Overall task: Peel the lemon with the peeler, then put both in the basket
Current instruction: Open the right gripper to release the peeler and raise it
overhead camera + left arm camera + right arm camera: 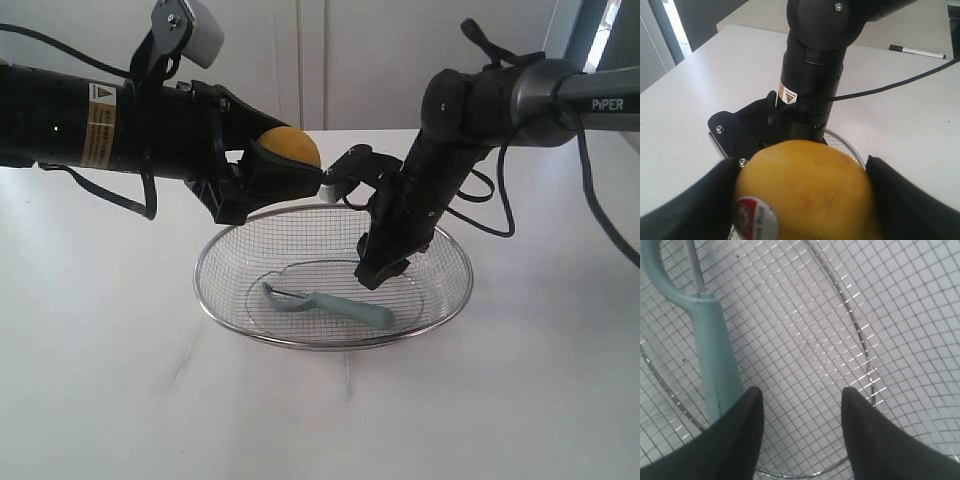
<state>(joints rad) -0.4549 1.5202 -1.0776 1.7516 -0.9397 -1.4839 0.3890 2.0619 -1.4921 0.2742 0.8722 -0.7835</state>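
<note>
The left gripper point(290, 162) is clenched on the lemon point(805, 192), with 1 black finger on each side of it. It holds the fruit in the air over the far left part of the basket point(330, 346), clear of the rim. The lemon is round and deep yellow with its skin whole where it shows, and a red-and-white sticker point(755, 220) sits on the side facing the wrist camera.

The right gripper point(800, 395) is released. Its 2 fingers are spread and point down into the basket, with only mesh between them. Just beside 1 finger lies the peeler point(335, 303), flat on the basket's floor. In the exterior view its long axis runs left to right, with the curved blade head toward the left and the end of the pale teal handle toward the right. The basket stands on the white surface point(100, 380).
</note>
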